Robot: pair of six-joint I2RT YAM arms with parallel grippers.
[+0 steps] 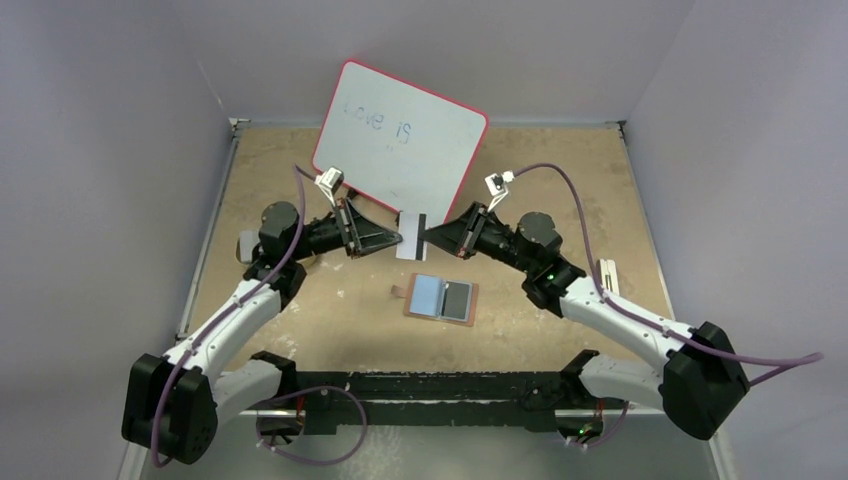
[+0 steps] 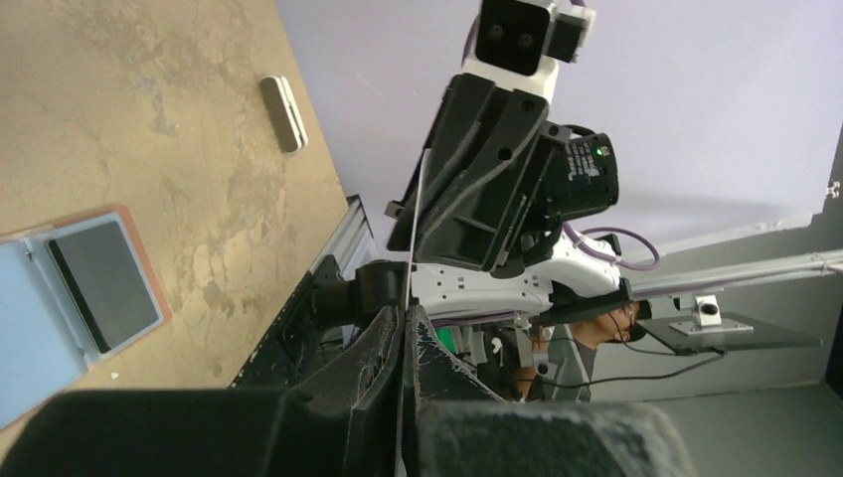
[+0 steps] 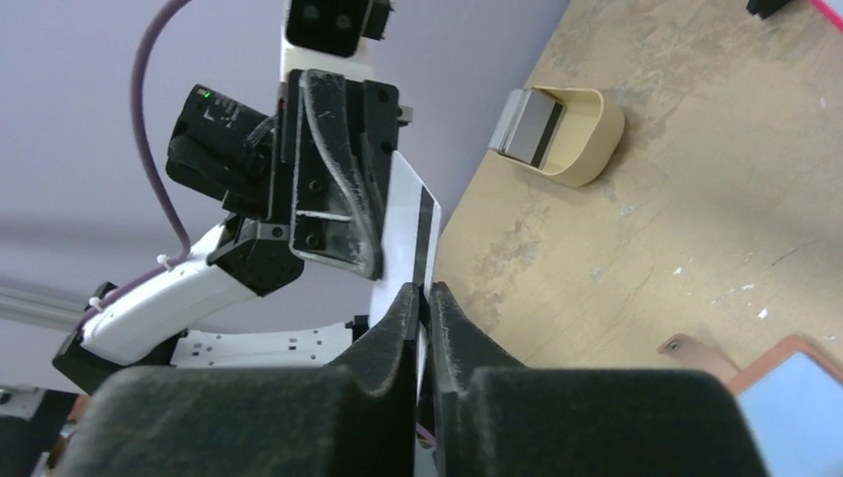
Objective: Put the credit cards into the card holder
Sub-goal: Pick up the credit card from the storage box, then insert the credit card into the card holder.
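A white credit card (image 1: pixel 411 236) with a black stripe is held roughly flat in the air between both grippers. My left gripper (image 1: pixel 398 240) is shut on its left end. My right gripper (image 1: pixel 428 238) is shut on its right end. The right wrist view has the card (image 3: pixel 408 224) running up from my closed right gripper (image 3: pixel 422 290) into the left fingers (image 3: pixel 338 199). Seen from the left wrist, it is a thin edge (image 2: pixel 419 224) above the left gripper (image 2: pixel 408 310). The brown card holder (image 1: pixel 471 303) lies open on the table below, pale blue inside, with a dark card (image 1: pixel 457 298) in its right half.
A red-rimmed whiteboard (image 1: pixel 400 135) leans at the back, behind both grippers. A tan oval tray (image 3: pixel 587 134) holding a grey card (image 3: pixel 532 127) stands at the table's left side. A small white object (image 1: pixel 607 275) lies near the right edge.
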